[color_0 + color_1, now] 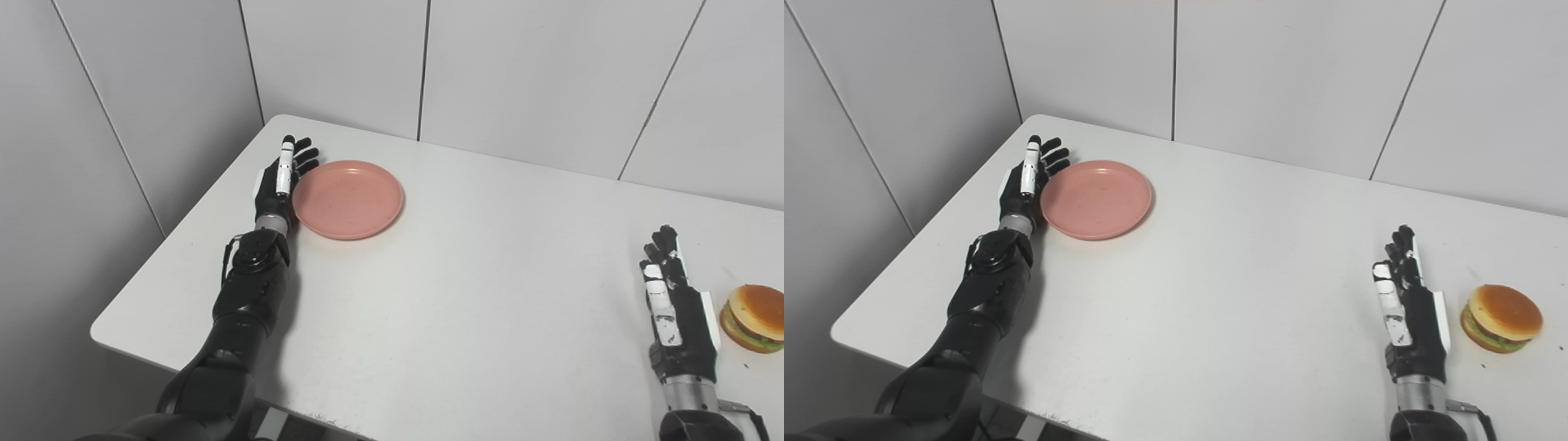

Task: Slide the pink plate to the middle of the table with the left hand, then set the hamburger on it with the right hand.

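The white, smooth-topped bench [465,275] fills most of both views, its far left corner tucked against grey wall panels. On it, near that far left corner, lies the round, shallow pink plastic plate [348,198], flat and bare, well short of the middle of the bench. The black-and-white left hand [280,179] stands edge-on at the plate's left rim, fingers extended and spread, holding nothing; it looks to be touching the rim, or just beside it. The right hand [1409,312] rests near the right edge of the bench, fingers straight and slightly spread, empty. Just beside it, toward the right edge, sits the small toy hamburger [1502,317] with a tan bun and green lettuce layer — close to the hand but apart from it.

The plate seems light and rigid, and on this slick surface it should glide easily — a flat push against the left rim, kept low, ought to move it without tipping. Pushing off-centre could make it spin away. The hamburger looks light and possibly squashy; taking it across the bun's sides, with thumb opposite the fingers, would likely keep its layers together.
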{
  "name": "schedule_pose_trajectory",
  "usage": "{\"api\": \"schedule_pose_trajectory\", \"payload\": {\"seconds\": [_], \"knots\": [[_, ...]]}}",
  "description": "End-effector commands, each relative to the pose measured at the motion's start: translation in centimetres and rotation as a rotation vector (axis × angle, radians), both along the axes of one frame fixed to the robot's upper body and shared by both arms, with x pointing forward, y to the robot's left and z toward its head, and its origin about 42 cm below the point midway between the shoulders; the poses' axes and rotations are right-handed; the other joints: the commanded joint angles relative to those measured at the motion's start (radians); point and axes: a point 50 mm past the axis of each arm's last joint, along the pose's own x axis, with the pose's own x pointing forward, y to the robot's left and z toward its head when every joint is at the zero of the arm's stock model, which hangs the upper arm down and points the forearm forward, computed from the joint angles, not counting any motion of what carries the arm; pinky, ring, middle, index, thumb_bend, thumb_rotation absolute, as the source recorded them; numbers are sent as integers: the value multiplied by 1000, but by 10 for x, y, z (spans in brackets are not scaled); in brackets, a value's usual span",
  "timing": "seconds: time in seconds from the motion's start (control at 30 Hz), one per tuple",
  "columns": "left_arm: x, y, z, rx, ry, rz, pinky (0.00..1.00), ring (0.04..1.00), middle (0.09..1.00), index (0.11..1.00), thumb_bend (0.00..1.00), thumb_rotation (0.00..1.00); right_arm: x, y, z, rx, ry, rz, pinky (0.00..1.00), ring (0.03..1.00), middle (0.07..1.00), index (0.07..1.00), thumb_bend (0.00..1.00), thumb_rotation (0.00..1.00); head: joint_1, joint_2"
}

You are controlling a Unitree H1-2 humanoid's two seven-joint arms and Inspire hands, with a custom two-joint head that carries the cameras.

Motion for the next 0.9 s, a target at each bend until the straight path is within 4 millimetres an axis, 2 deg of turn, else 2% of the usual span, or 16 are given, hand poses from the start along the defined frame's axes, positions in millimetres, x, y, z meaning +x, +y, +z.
{"api": "schedule_pose_trajectory", "payload": {"seconds": [0.0,0.13,0.23,0.47,0.5,0.67,0.87], "knots": [[12,-12,22,26,-55,-46,797,807,775,753,446,1000,-3,3,-3,5,4,-10,999,1000,1000,1000,617,862,0,0],[11,-28,23,24,-60,-74,785,801,770,746,438,1000,-1,7,-4,12,10,-7,1000,1000,1000,1000,645,859,-12,4],[11,-43,24,44,-55,-122,773,805,778,753,441,1000,-1,12,-4,22,13,-5,1000,1000,1000,1000,623,847,-24,7],[11,-73,20,6,-51,-199,801,819,787,753,464,1000,-1,15,-1,14,18,7,1000,1000,1000,1000,645,854,-67,17],[10,-77,18,2,-53,-220,802,819,787,753,463,1000,-1,16,-1,9,15,5,1000,1000,1000,1000,645,855,-105,21],[5,-92,12,-5,-42,-236,778,819,787,751,455,1000,-7,22,3,-20,29,-14,1000,994,1000,1000,619,875,-194,37],[-2,-108,8,-30,-33,-262,728,777,754,726,441,1000,-5,32,2,-26,26,-3,1000,1000,1000,1000,590,870,-279,46]]}}
